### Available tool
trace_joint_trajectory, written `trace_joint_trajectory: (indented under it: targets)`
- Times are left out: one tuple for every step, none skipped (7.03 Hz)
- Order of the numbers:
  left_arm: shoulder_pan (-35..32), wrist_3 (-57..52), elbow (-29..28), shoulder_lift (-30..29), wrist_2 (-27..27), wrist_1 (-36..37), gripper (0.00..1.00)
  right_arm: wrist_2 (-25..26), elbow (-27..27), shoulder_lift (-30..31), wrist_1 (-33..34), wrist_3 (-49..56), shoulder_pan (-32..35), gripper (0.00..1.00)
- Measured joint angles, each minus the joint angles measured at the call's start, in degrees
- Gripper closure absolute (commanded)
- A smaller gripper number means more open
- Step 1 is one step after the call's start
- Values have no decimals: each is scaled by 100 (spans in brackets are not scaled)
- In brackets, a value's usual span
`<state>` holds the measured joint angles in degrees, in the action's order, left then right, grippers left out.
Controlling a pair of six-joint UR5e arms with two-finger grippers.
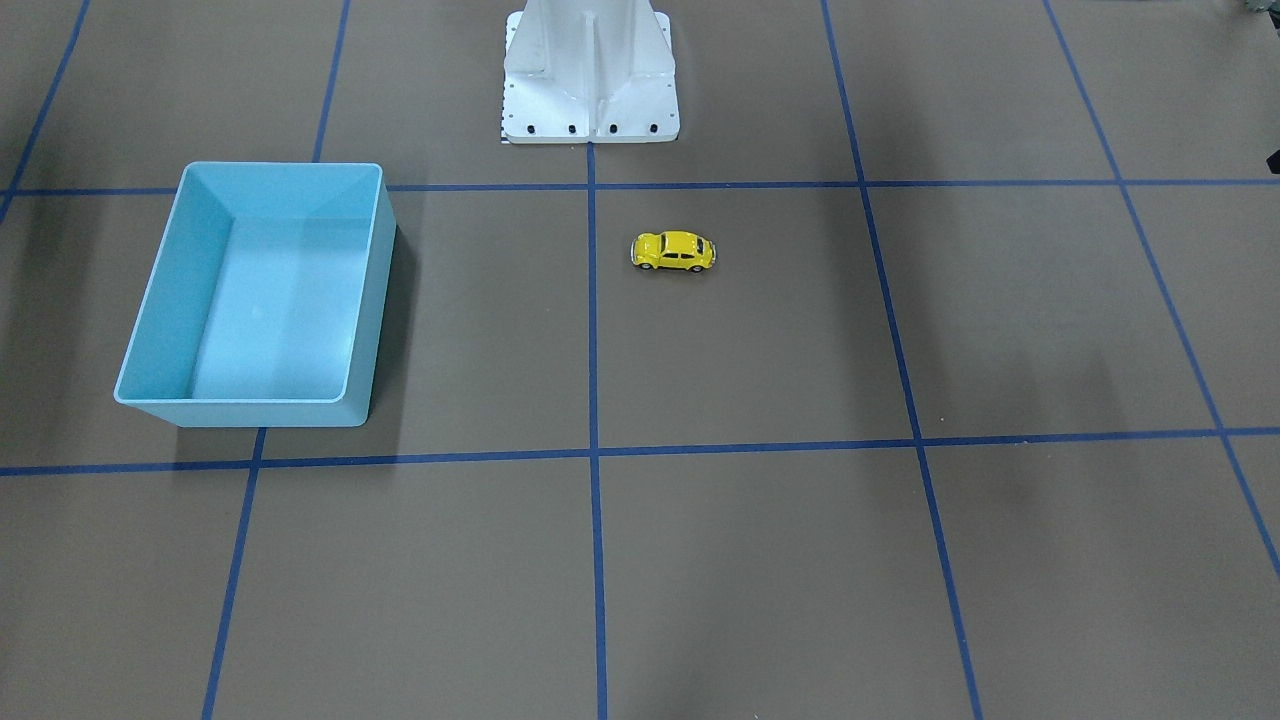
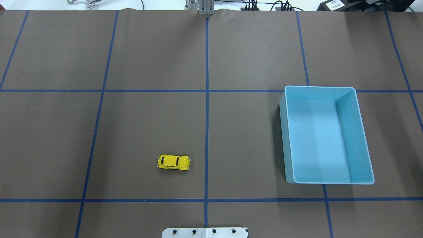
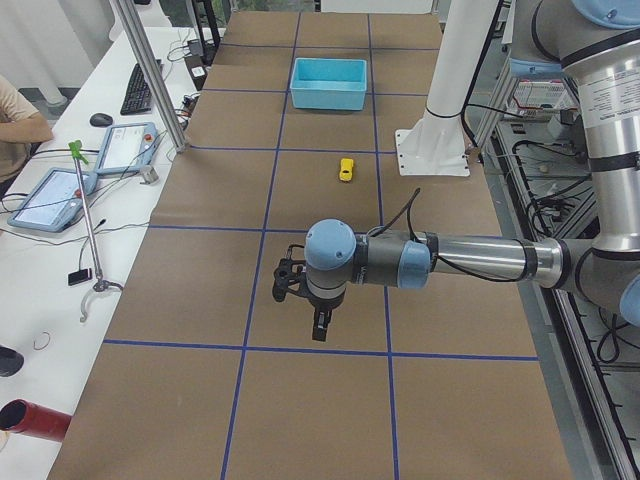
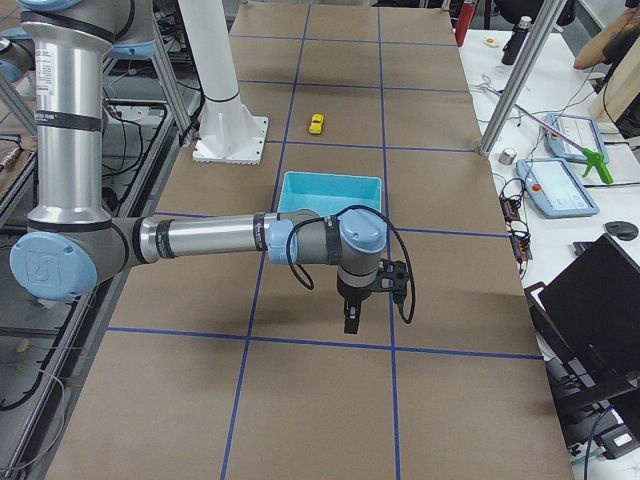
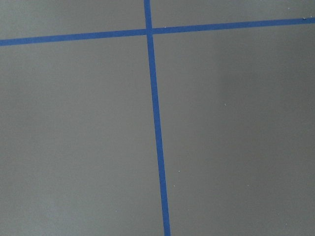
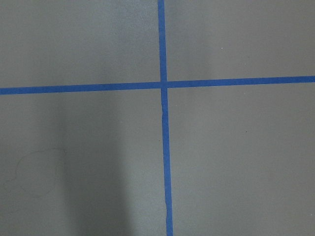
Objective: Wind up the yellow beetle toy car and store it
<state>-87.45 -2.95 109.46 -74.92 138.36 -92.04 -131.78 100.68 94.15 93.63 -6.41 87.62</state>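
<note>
Currently, closest to the robot's white base (image 2: 205,232), the yellow beetle toy car (image 2: 173,162) is sitting on its wheels on the desk (image 2: 148,125), just on the robot's left of the centre tape line (image 2: 207,132) and side-on to the base. It is looking small, hard and glossy, and probably light, so its rounded roof is likely offering a slippery hold. Pinching it across the flatter door sides, low on the body, is seeming the safer grasp, leaving the wheels free for dragging back against the desk.

Farther out on the robot's right, well apart from the car, the blue bin (image 2: 320,87) is standing open-topped.

Farthest out, both arms are stretching level over the desk's two ends, wrists turned down. The left gripper (image 3: 318,335) and the right gripper (image 4: 350,322) are hanging above the tape crossings (image 5: 149,31). Neither is holding the car, and how wide either is standing cannot be told.
</note>
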Motion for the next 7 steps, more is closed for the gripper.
trace_joint_trajectory:
  targets:
    - [348,1,52,-190,-4,-1,0,2,-7,-1,-2,0,-1,0]
    - [752,5,81,-448,-30,3,0,3,-10,-2,-3,0,-3,0]
    - [1215,27,93,-767,-155,39,0,3,-9,-2,-3,0,-2,0]
    - [1565,38,120,-1073,-322,97,0,3,-6,-2,-3,0,-1,0]
    - [1921,25,193,-1368,-421,123,0,3,-5,-2,-3,2,0,0]
    - [2378,27,355,-1636,-596,120,0,3,-5,-2,-3,4,0,0]
    - [2855,36,506,-1932,-875,133,0,3,-5,-2,-3,4,0,0]
